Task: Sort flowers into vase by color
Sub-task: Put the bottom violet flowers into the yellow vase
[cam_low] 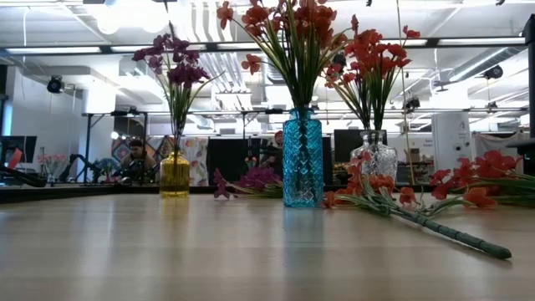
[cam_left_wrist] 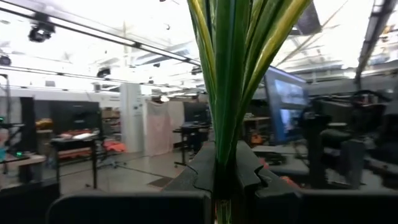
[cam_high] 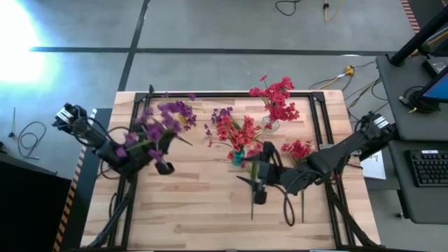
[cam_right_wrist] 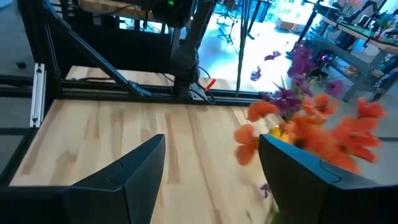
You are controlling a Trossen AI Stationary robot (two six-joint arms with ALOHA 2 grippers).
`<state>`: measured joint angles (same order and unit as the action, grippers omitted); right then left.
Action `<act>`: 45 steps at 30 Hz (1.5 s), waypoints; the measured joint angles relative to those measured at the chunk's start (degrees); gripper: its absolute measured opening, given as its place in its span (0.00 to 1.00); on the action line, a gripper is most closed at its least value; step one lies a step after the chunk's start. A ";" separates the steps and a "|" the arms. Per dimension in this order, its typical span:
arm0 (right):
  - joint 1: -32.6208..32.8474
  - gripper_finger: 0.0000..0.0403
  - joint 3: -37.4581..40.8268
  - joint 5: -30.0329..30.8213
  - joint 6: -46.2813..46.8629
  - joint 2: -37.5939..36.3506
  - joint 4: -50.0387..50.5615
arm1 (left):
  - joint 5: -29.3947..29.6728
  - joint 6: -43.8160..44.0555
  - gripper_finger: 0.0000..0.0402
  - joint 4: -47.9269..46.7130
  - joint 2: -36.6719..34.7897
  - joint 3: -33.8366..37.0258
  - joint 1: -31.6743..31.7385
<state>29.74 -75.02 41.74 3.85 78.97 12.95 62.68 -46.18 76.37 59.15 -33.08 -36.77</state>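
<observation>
Three vases already carry flowers, so I judge the sort well along but not finished: in the low view the yellow vase [cam_low: 175, 174] holds purple sprigs [cam_low: 174, 63], the blue vase [cam_low: 302, 159] holds red sprigs [cam_low: 288, 21], and the clear vase [cam_low: 378, 156] holds more red ones. What is left, as far as I can see, is a loose red sprig [cam_low: 418, 209] lying flat on the table [cam_low: 167, 251] to the right of the blue vase, another red cluster [cam_low: 489, 188] at the far right, and a few purple blossoms [cam_low: 251, 178] lying between the yellow and blue vases. My left gripper [cam_high: 162, 166] is clamped shut on a purple sprig [cam_high: 155, 128], raised over the table's left side; its wrist camera shows only the green stems [cam_left_wrist: 227, 93] pinched between the dark fingers [cam_left_wrist: 205, 168], never the blossoms, which only the overhead picture gives me. My right gripper [cam_right_wrist: 211, 180] stands with its jaws part open and nothing between them, over bare wood just in front of the blue vase. The overhead picture places both arms, which the table-level camera does not show at all; that camera, in turn, tells me each vase's colour and that all three stand upright.
</observation>
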 joint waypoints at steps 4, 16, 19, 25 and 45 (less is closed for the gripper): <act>-0.02 0.61 0.00 -0.18 0.62 -3.64 4.21 | 0.01 -1.61 0.00 -0.37 -4.44 1.42 2.10; -0.39 0.61 0.00 -0.11 -4.53 -12.21 8.43 | -0.31 -5.39 0.00 -13.33 -12.88 -0.08 15.47; -1.00 0.61 0.00 -0.13 -5.99 -12.79 8.47 | -1.63 -6.40 0.00 -13.86 -14.54 -0.74 19.31; -3.03 0.61 0.00 -0.11 -7.53 -12.99 8.52 | -2.79 -5.24 0.00 -20.21 -16.13 -5.66 20.47; -4.28 0.61 0.00 -0.11 -5.21 -12.83 9.20 | -7.22 -2.98 0.00 -37.53 -22.92 -12.21 34.52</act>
<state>25.45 -75.02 41.63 -1.37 66.14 22.15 55.46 -49.16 38.84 36.23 -45.29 -2.24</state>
